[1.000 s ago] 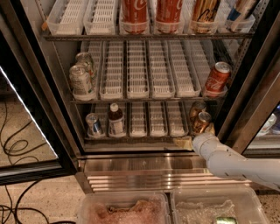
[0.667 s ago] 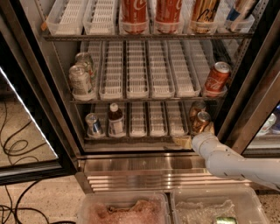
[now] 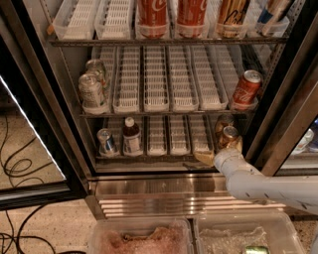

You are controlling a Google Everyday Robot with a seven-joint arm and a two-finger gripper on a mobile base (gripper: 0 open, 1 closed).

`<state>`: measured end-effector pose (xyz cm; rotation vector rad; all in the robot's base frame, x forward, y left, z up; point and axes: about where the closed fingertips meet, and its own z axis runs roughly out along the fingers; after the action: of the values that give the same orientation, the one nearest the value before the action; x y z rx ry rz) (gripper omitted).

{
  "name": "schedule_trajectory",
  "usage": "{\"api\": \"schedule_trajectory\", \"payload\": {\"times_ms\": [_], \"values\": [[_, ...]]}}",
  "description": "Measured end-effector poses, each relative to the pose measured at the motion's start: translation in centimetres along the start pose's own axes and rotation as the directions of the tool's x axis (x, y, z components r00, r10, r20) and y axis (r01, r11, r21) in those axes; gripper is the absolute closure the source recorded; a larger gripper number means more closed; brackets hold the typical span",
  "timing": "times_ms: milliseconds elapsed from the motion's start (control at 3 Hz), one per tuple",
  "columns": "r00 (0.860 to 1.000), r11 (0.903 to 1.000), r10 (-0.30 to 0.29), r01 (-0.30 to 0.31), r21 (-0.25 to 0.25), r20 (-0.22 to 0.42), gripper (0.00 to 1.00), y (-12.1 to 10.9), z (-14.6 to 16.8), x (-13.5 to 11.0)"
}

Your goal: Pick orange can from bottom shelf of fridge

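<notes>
The fridge (image 3: 49, 99) is open. At the right end of its bottom shelf (image 3: 149, 158), the gripper (image 3: 221, 151) sits at the front rail with fingers spread, just beside the front orange can (image 3: 229, 135). The can is not yet gripped; closing and lifting remain.

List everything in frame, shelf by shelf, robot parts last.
fridge: 1, black frame, ribbed steel base
red Coca-Cola containers: 2, red, top rack centre, tops cropped
gold can: 1, gold-brown, top rack, right of the red pair
silver-green cans: 2, middle rack, far left
red Coca-Cola can: 1, red, middle rack far right, tilted
bottom shelf: 1, white lanes, dark front rail
silver-blue can: 1, bottom shelf, left
bottle: 1, dark with white label, beside the silver-blue can
orange cans: 2, copper-orange, bottom shelf far right, one behind the other
clear bins: 2, bottom edge
cables: black, floor at left
arm: 1, white, from lower right
hand: 1, at the front orange can
</notes>
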<state>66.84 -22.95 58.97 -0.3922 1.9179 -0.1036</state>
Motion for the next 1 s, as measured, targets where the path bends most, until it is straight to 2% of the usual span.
{"api": "schedule_trajectory", "payload": {"times_ms": [333,667,1000], "values": [[1.000,1.0000,0.000,0.000,0.000,0.000,0.00,0.00,0.00,0.00],[1.000,1.0000,0.000,0.000,0.000,0.000,0.08,0.00,0.00,0.00],[1.000,1.0000,0.000,0.000,0.000,0.000,0.27,0.00,0.00,0.00]]}}
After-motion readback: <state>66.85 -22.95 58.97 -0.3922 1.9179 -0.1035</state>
